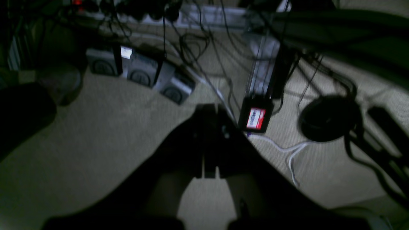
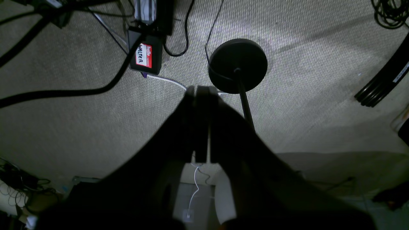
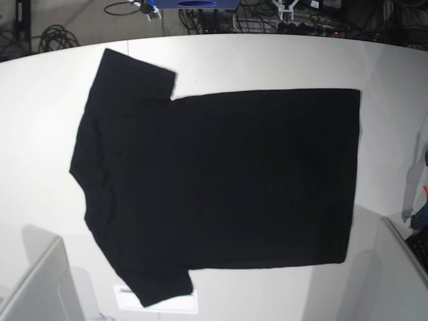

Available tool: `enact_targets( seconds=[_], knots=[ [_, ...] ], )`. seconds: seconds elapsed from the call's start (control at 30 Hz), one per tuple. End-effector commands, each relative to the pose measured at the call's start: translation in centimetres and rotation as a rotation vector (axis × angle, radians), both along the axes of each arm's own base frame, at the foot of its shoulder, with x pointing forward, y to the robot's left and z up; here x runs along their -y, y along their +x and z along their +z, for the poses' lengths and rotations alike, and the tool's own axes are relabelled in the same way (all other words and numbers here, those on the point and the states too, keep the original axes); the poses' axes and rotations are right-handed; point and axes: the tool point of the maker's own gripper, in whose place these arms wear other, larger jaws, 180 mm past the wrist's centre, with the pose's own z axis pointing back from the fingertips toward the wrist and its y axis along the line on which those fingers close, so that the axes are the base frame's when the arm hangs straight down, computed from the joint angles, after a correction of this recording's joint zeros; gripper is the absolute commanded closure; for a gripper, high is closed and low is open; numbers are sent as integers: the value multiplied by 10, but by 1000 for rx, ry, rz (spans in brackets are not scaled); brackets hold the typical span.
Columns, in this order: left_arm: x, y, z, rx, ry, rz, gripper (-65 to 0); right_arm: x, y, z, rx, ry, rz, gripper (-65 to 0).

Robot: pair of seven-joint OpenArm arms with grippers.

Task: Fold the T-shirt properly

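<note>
The black T-shirt (image 3: 221, 180) lies spread flat on the white table (image 3: 267, 60), collar to the left and hem to the right. Its plain black side is up and no print shows. One sleeve (image 3: 134, 70) points to the far left, the other (image 3: 160, 284) to the near left. My left gripper (image 1: 211, 110) is shut and empty, off the table over the carpet floor. My right gripper (image 2: 201, 91) is also shut and empty over the floor. Neither gripper shows in the base view or touches the shirt.
Grey-white arm parts stand at the near left (image 3: 40, 287) and near right (image 3: 394, 281) corners. Below the grippers are carpet, cables, a black box with a red label (image 2: 145, 57) and a round black stand base (image 2: 238, 65).
</note>
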Motion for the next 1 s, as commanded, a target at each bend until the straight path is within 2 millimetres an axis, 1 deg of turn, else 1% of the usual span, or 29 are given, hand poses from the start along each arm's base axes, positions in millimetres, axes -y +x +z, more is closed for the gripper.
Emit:
enact_targets(
  seconds=[0.0,0.07,0.13,0.23,0.27,0.33,0.4,0.43,0.47,0.5,0.57,0.63,0.7,0.9,0.93,0.97],
  knots=[
    [-1,-6,1,-2,4,-5,0,1,-6,1,-13,-2,3,0],
    [-2,-9,2,-5,5,-5,0,1,-6,1,-13,-2,3,0],
    [3,-13,2,-11,-5,-53,0,0,-6,1,-13,-1,3,0],
    [19,-21,2,-33,-44,-268,0,0,-6,1,-13,-1,3,0],
    [22,-26,2,-44,-52,-311,0,0,-6,1,-13,-1,3,0],
    [19,-37,2,-73,-49,-300,0,0,-6,1,-13,-1,3,0],
    [15,-39,2,-79,-39,-245,0,0,-6,1,-13,-1,3,0],
    [12,-38,2,-76,-31,-210,0,0,-6,1,-13,-1,3,0],
    [-2,-32,2,-67,-8,-179,0,0,-6,1,-13,-1,3,0],
    [-10,-28,2,-63,7,-140,0,0,-6,1,-13,-1,3,0],
    [-19,-20,1,-48,25,-70,0,0,-5,1,-11,-1,3,0],
    [-22,-16,1,-44,33,-9,0,0,-6,1,-13,-1,3,0],
    [-31,-2,0,-25,48,27,0,0,-5,1,-13,-1,3,0],
    [-36,-7,-4,-107,63,40,0,-1,-4,0,-11,1,3,0],
    [-37,-5,-4,-116,68,42,0,-1,-4,0,-11,1,3,0],
    [-41,7,-5,-97,73,61,0,-2,-4,0,-11,2,2,0]
  ],
)
